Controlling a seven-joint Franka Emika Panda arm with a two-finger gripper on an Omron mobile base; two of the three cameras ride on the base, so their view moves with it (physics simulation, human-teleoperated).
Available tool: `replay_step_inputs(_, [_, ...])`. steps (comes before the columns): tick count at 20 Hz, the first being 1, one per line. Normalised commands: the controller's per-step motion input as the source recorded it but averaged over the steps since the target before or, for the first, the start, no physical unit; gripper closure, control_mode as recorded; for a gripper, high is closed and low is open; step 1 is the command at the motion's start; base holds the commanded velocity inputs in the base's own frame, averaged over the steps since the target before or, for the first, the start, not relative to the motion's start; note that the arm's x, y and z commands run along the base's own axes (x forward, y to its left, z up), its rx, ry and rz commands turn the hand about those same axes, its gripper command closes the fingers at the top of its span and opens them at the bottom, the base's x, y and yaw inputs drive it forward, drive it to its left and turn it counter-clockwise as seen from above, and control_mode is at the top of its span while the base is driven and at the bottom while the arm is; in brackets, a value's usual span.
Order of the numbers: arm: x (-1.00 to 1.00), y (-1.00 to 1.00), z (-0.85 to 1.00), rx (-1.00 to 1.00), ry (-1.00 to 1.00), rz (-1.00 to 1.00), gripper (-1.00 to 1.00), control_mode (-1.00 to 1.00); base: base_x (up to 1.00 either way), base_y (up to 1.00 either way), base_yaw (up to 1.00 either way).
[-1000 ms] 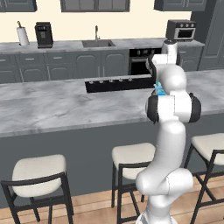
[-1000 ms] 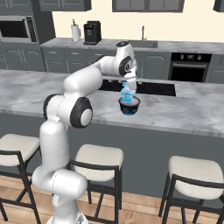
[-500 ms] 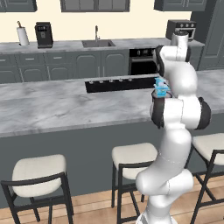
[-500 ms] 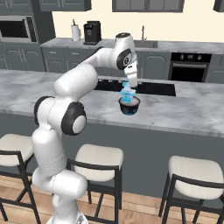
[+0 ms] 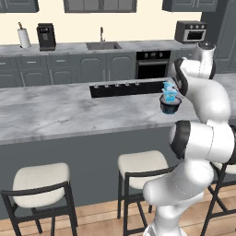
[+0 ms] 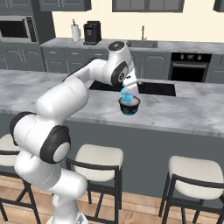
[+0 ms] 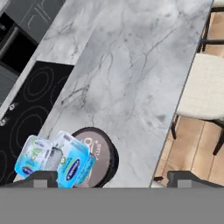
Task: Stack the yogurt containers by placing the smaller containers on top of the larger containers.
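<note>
On the marble island counter (image 5: pixel 69 110) stands a dark round tub (image 5: pixel 170 106) with a grey-brown lid (image 7: pixel 98 151). On it sits the larger container, a pale blue-and-white boxy tub (image 5: pixel 170 96) (image 7: pixel 74 164) (image 6: pixel 126 95). The smaller container, a similar blue-and-white box (image 5: pixel 168 86) (image 7: pixel 34 155), appears to rest on top of that tub. My gripper (image 7: pixel 113 178) is open and holds nothing. It hangs above the stack and a little to its side, with the stack by my left fingertip (image 7: pixel 41 177).
A black cooktop (image 5: pixel 124 88) (image 7: pixel 26 100) is set into the counter just behind the stack. Cream-seated stools (image 5: pixel 140 166) (image 7: pixel 205 87) stand along the counter's near edge. The back wall holds an oven (image 5: pixel 151 67), a sink and a coffee machine (image 5: pixel 45 36).
The arm's wrist has moved back from the stack with the fingers open. The containers have stayed in place.
</note>
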Motion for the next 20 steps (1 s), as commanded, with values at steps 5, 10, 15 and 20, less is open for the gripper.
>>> replay_step_inputs(5, [-0.16,0.00,-0.03,-0.04,-0.10,0.03,-1.00,-1.00,0.00,0.00,0.00])
replay_step_inputs(10, [-0.28,0.12,0.03,0.01,-0.13,0.07,-1.00,-1.00,0.00,0.00,0.00])
replay_step_inputs(15, [-0.52,0.80,0.06,-0.19,-0.17,0.06,-1.00,-1.00,0.00,0.00,0.00])
replay_step_inputs(20, [-0.41,0.85,0.05,-0.23,-0.08,0.08,-1.00,-1.00,0.00,0.00,0.00])
